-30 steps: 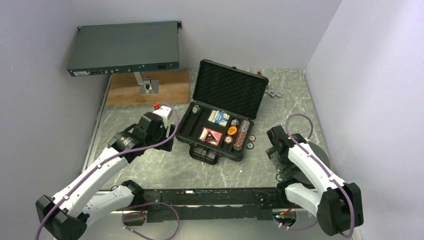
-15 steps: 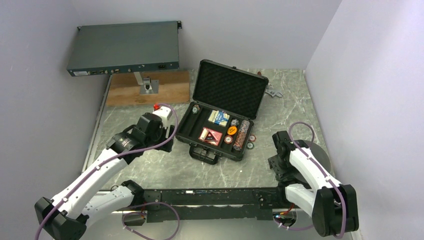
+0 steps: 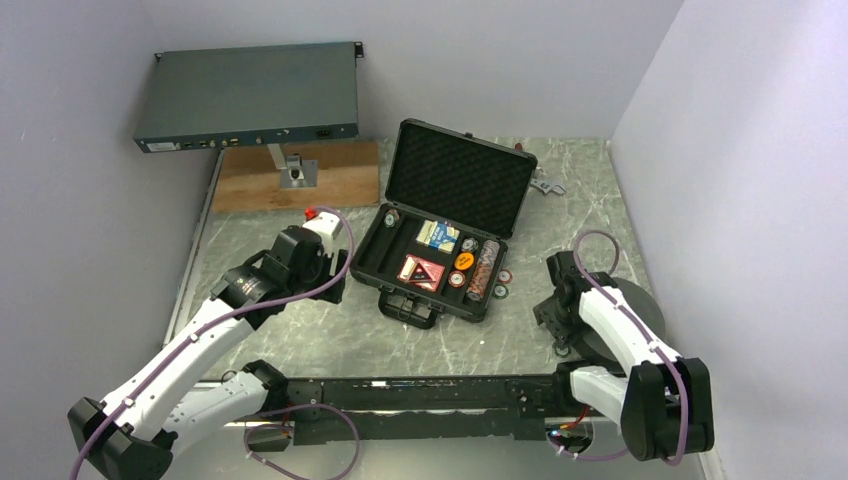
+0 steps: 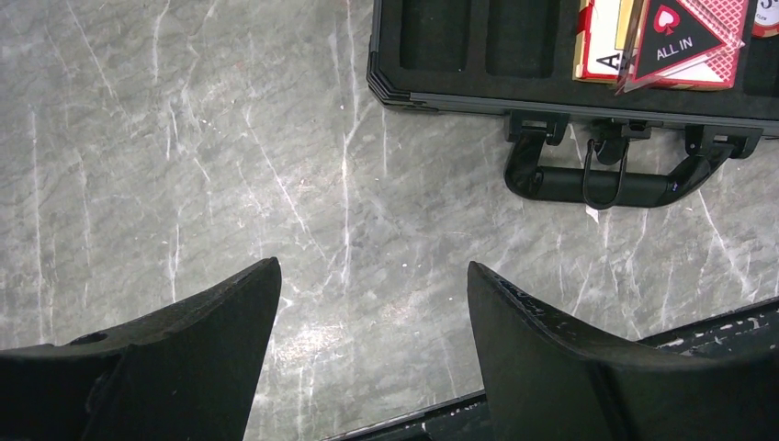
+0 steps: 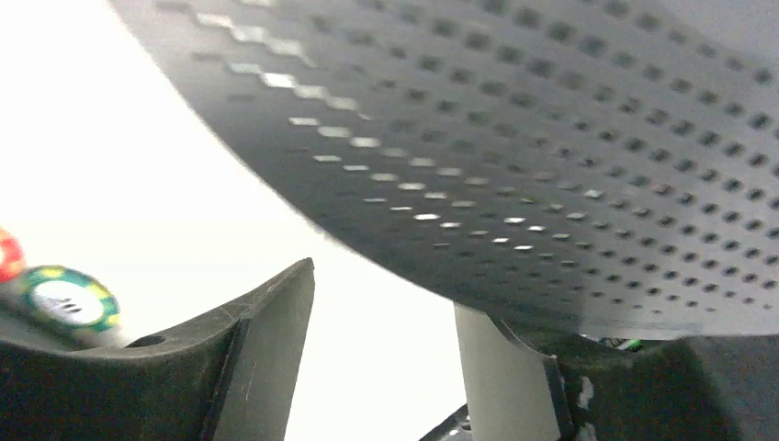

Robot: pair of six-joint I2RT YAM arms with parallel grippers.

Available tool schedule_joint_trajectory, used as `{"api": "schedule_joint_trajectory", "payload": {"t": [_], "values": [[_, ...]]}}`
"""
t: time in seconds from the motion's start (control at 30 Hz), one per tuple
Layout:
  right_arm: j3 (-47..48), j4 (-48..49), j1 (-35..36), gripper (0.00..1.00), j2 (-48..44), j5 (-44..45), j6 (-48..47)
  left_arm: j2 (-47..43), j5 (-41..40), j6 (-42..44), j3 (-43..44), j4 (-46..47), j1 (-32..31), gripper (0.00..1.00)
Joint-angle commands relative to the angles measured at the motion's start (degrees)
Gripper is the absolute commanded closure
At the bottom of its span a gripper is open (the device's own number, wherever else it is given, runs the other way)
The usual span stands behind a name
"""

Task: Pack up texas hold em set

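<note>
The black case point(image 3: 392, 262) lies open mid-table, its foam-lined lid point(image 3: 460, 178) upright. Inside are a blue card deck point(image 3: 437, 235), a red "ALL IN" deck point(image 3: 422, 270), an orange disc point(image 3: 463, 261) and a row of chips point(image 3: 484, 265). Loose chips point(image 3: 500, 286) lie on the table just right of the case. My left gripper point(image 3: 335, 278) is open and empty left of the case; the left wrist view shows it point(image 4: 372, 276) over bare table, with the case handle point(image 4: 597, 184) ahead to the right. My right gripper point(image 3: 553, 318) is open and empty right of the loose chips; the right wrist view shows it point(image 5: 384, 294) with a green chip point(image 5: 69, 296) at far left.
A grey-blue rack box point(image 3: 250, 95) stands on a post over a wooden board point(image 3: 330, 175) at the back left. A metal tool point(image 3: 546, 186) lies behind the case. A round grey perforated disc point(image 3: 630, 300) lies under the right arm and fills the right wrist view point(image 5: 551, 138).
My right gripper has come down a little beside the loose chips and turned slightly. The left arm has barely shifted. The case and its contents have not moved.
</note>
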Motion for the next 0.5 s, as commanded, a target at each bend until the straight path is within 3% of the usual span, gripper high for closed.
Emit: {"api": "schedule_joint_trajectory", "payload": {"t": [0.0,0.2,0.47], "values": [[4.9,6.9,-0.3,0.40,0.5,1.2,-7.8,-0.1,-0.6,0.8,0.0,1.0,0.7,0.21],[8.1,4.7,-0.3,0.40,2.7,2.5,-9.2,-0.1,-0.8,0.8,-0.1,1.0,0.8,0.21],[4.3,-0.7,-0.4,0.40,0.9,6.0,-2.4,0.0,-1.0,0.8,-0.2,1.0,0.9,0.21]]}}
